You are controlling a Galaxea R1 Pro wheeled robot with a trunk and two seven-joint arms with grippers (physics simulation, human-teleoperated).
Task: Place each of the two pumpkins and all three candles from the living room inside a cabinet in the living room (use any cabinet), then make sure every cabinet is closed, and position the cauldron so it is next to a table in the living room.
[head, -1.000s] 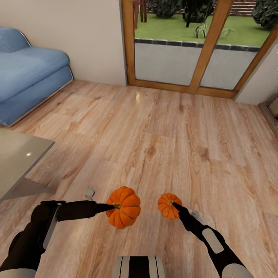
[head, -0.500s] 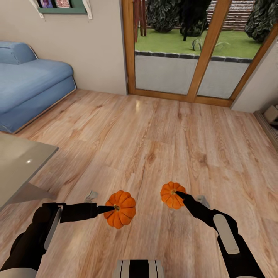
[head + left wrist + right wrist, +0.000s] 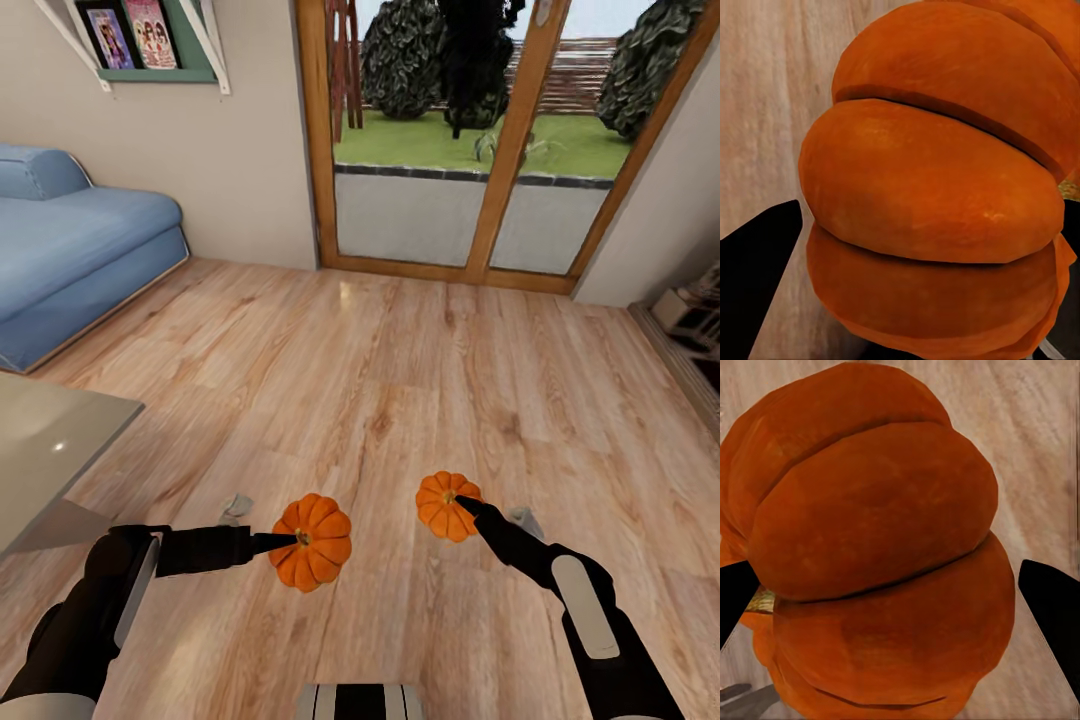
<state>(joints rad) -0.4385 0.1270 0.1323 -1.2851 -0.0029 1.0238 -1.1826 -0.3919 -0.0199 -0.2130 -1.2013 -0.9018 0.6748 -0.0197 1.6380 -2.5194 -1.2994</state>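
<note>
Both my arms reach forward, low over the wood floor [image 3: 400,380]. My left gripper [image 3: 296,539] pinches the larger pumpkin [image 3: 312,541]; my right gripper [image 3: 458,503] pinches the smaller pumpkin [image 3: 443,506].

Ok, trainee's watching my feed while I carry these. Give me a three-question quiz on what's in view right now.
1. True or false: each gripper is shut on a bright-orange ribbed pumpkin.
2. Which gripper holds the larger pumpkin? A) left B) right
3. Fill in: the corner of the grey glass-topped table lies on the robot's ____ side.

Key
1. True. The left gripper clamps the larger orange ribbed pumpkin, and the right gripper clamps the smaller orange ribbed pumpkin. Both are carried above the light wooden plank floor.
2. A.
3. Left. The grey glass-topped table sits there, with the blue fabric sofa beyond it.
</note>
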